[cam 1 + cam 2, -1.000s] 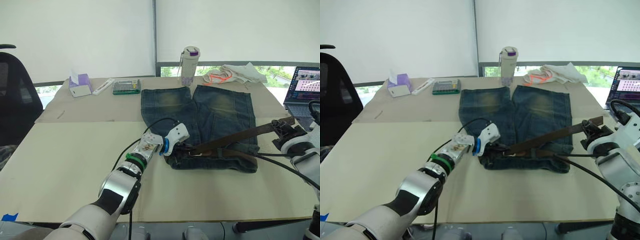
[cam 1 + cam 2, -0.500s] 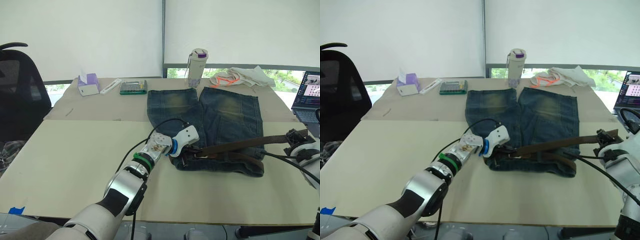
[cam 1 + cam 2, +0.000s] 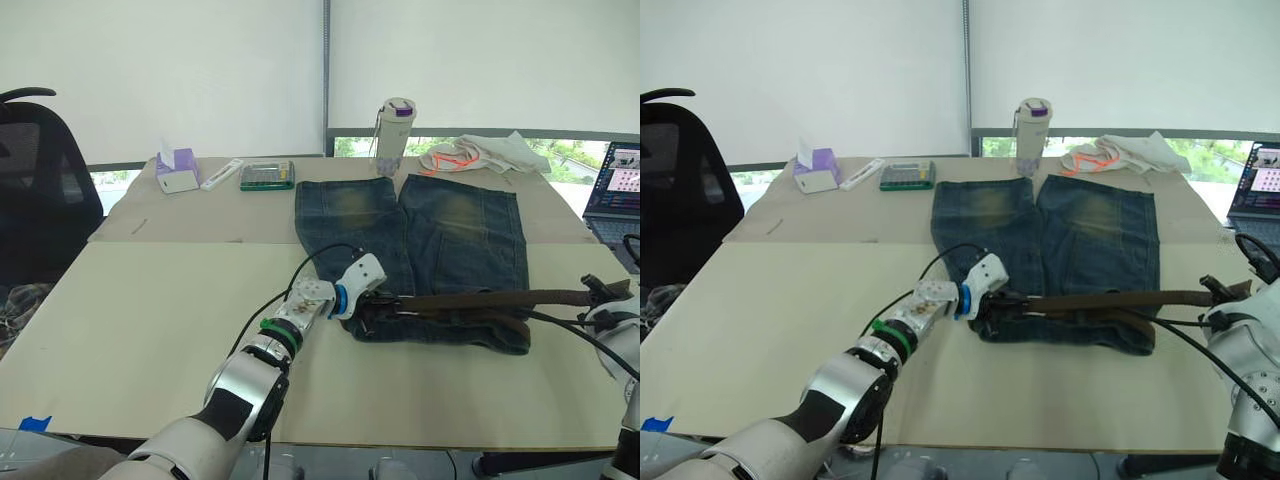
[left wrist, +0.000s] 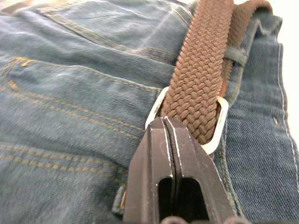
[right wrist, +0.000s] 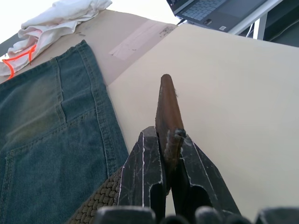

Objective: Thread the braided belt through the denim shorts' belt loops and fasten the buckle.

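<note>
Beige table (image 3: pixel 130 330): denim shorts (image 3: pixel 440 230) flat, braided belt (image 3: pixel 480 299) along waistband, tail through buckle (image 4: pixel 187 123). Left gripper (image 4: pixel 168 135) pressed shut at the buckle frame; right gripper (image 5: pixel 170 154) pinches the belt's tip. You're cinching; next, seat the prong.

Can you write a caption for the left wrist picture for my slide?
Shut left claw at the silvery buckle of the braided belt on denim shorts.
</note>
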{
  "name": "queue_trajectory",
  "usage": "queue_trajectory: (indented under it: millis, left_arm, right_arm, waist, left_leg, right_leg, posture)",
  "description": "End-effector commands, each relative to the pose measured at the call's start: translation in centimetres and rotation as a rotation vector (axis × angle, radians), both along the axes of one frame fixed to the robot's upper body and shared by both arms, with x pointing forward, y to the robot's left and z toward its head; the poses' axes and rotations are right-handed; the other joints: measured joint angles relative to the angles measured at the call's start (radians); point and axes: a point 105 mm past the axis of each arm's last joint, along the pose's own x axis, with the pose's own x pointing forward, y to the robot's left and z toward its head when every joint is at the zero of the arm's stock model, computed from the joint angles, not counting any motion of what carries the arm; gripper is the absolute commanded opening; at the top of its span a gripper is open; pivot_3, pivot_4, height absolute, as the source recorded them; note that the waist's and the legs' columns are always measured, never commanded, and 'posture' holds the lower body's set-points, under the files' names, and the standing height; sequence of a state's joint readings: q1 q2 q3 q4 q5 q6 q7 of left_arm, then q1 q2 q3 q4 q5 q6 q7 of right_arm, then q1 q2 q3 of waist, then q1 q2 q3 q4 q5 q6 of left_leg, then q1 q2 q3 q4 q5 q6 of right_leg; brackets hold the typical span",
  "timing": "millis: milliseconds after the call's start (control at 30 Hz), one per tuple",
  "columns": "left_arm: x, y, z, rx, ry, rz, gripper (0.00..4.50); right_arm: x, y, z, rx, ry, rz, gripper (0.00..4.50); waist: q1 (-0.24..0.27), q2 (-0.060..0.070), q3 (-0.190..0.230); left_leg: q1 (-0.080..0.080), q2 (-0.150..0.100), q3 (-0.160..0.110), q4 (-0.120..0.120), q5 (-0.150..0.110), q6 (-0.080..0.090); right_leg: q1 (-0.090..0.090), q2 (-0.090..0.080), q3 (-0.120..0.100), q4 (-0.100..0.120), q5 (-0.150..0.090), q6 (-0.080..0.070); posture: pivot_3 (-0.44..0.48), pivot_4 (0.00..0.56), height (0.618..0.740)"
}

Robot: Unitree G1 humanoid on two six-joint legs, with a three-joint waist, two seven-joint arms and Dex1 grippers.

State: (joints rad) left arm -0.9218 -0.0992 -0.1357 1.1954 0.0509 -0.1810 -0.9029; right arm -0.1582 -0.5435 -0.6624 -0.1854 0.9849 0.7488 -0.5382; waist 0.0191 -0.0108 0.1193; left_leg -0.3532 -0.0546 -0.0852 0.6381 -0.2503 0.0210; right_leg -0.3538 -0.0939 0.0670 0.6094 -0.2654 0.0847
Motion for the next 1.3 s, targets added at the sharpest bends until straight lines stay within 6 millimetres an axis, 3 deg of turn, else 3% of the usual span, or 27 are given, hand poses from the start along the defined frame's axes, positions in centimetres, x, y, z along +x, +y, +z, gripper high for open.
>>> queue_trajectory:
  millis: [33,467,633,800,1033,1167,1300]
  left_arm:
    - [-3.1,1.5,-6.0,0.058,0.205,0.005,0.04]
    - [-2.9,1.1,-5.2,0.037,0.17,-0.008,0.04]
    - [-2.0,1.9,-4.2,-0.017,0.133,0.019,0.04]
    - [0.1,2.1,2.4,-0.253,-0.052,-0.009,0.04]
    - [0.3,2.6,8.6,-0.533,-0.097,-0.027,0.04]
    - [-1.5,2.9,9.7,-0.563,-0.085,-0.079,1.21]
    - [-2.7,2.2,10.3,-0.528,-0.202,-0.036,2.57]
  right_arm:
    - [-0.6,-1.1,3.2,-0.056,-0.111,-0.052,0.0]
    - [0.9,1.3,3.0,-0.03,-0.108,0.102,0.0]
    - [1.8,5.6,4.0,0.015,-0.167,0.37,0.0]
    - [2.2,11.2,5.5,0.17,-0.301,0.615,0.0]
    - [3.3,13.9,5.8,0.375,-0.378,0.625,0.0]
    - [3.7,15.7,6.1,0.464,-0.408,0.657,0.0]
    - [4.3,17.6,6.9,0.583,-0.458,0.691,0.0]
  waist:
    - [-0.003,0.001,0.0]
    - [-0.006,0.001,0.0]
    - [-0.011,0.001,0.0]
    - [-0.024,0.0,0.001]
    - [-0.031,0.002,0.004]
    - [-0.034,0.003,0.004]
    - [-0.034,0.005,0.005]
  left_leg:
    - [0.0,0.0,0.0,0.0,0.0,0.0]
    - [0.0,0.0,0.0,0.0,0.0,0.0]
    - [-0.001,0.0,-0.001,-0.002,0.0,0.0]
    - [-0.001,0.002,-0.004,-0.003,0.0,0.0]
    - [-0.015,0.001,-0.009,-0.002,0.002,0.0]
    - [-0.015,0.001,-0.01,-0.003,0.002,0.0]
    - [-0.014,0.001,-0.011,-0.003,0.002,0.001]
  right_leg:
    - [0.0,0.0,0.0,0.0,0.0,0.0]
    - [-0.001,0.0,0.0,-0.001,0.0,0.001]
    - [0.0,0.0,0.0,-0.001,-0.001,0.001]
    - [-0.004,0.002,0.0,0.0,-0.001,0.001]
    - [-0.02,0.001,0.0,0.002,0.006,-0.009]
    - [-0.021,0.002,0.0,0.003,0.007,-0.01]
    - [-0.021,0.003,0.0,0.003,0.008,-0.011]
  posture:
    - [0.0,0.15,0.74]
    - [0.0,0.15,0.74]
    - [0.0,0.15,0.74]
    - [0.0,0.15,0.74]
    - [0.0,0.15,0.74]
    - [0.0,0.15,0.74]
    - [0.0,0.15,0.74]
